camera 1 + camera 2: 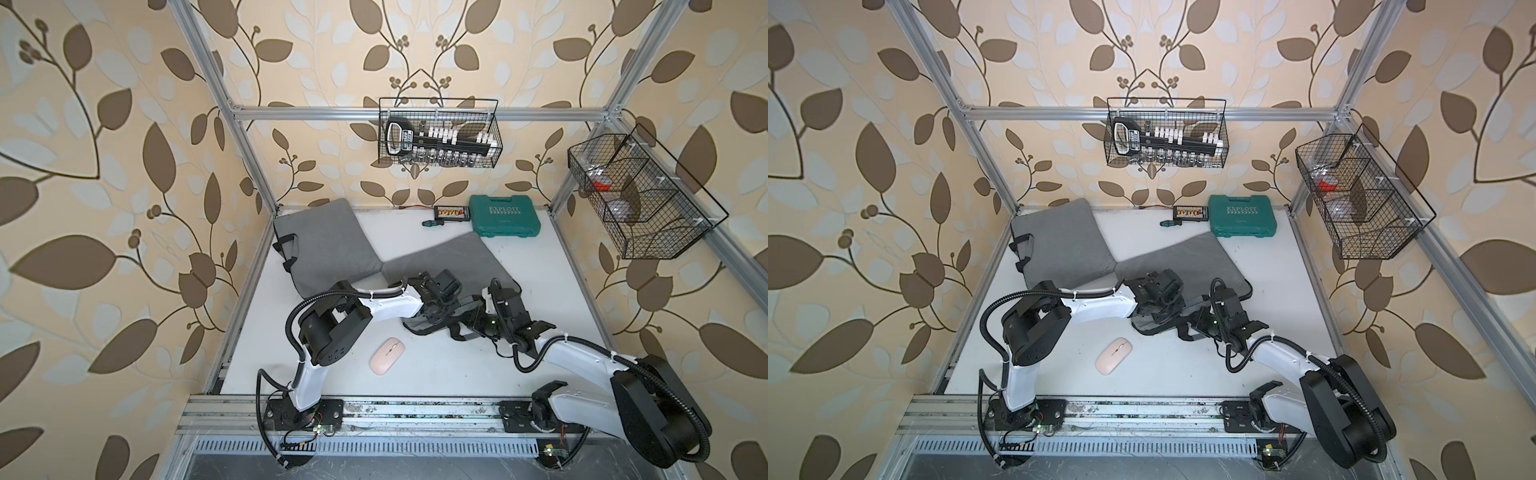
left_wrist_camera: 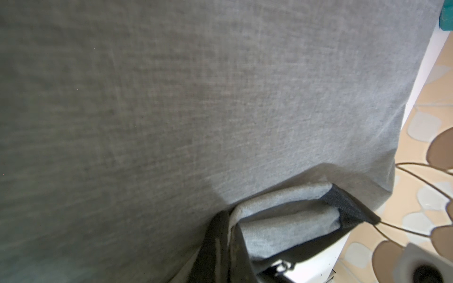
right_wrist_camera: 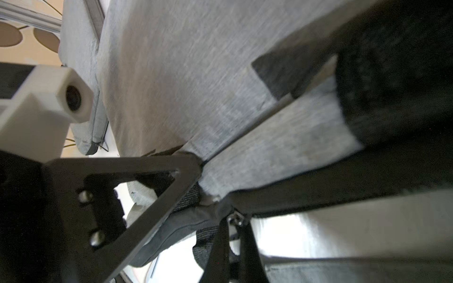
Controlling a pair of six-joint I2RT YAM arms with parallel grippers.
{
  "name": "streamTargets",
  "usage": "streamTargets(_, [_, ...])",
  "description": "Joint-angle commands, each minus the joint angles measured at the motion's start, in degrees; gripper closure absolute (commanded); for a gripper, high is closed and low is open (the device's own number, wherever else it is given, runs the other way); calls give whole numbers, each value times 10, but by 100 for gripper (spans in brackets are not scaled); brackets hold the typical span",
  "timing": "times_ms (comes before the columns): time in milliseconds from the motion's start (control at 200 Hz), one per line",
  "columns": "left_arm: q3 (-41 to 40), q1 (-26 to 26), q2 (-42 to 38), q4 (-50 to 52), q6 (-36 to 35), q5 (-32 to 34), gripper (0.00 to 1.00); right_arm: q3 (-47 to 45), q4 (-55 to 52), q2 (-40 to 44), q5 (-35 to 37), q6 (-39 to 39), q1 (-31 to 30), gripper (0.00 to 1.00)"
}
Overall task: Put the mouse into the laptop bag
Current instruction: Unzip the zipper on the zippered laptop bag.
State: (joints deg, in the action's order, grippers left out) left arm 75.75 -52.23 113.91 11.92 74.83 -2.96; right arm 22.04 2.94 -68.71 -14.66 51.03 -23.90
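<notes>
In both top views, the wire basket point(image 1: 496, 137) on the back rail holds a socket set point(image 1: 440, 139). The mouse point(image 1: 387, 356) point(image 1: 1113, 356) lies on the table point(image 1: 436, 374) toward its front edge, outside the laptop bag point(image 1: 453, 262). Both arms cover the mouth of the bag.

In the left wrist view, the left gripper point(image 2: 220, 235) has its fingers together at the bag's edge.

In the right wrist view, the right gripper point(image 3: 208, 186) is clamped on the bag's zipper pull.

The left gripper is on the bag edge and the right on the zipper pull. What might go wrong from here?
The left gripper is shut on the near edge of the laptop bag and the right gripper on its zipper pull, so neither is free for the mouse; releasing one may let the opening sag shut.
The left arm sits close to the mouse and might knock it swinging back.
</notes>
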Motion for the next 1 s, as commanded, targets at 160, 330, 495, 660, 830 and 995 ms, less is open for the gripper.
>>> streamTargets(160, [-54, 10, -47, -12, -27, 48, 26, -10, 56, 35, -24, 29, -24, 100])
streamTargets(330, [-101, 10, -132, 19, -48, 74, 1, -15, 34, 58, 8, 22, -18, 100])
streamTargets(495, [-184, 10, -249, 53, -53, 123, 1, -23, 33, 73, 9, 24, -9, 100])
streamTargets(660, [-321, 10, -377, 23, -31, 184, 1, -28, 35, 81, 11, 28, -8, 100])
streamTargets(830, [-380, 11, -391, -66, -47, 186, 1, -23, 3, 107, 17, 20, 28, 100])
streamTargets(995, [-356, 11, -337, -134, -72, 176, 1, -41, -3, 154, -28, 2, 80, 100])
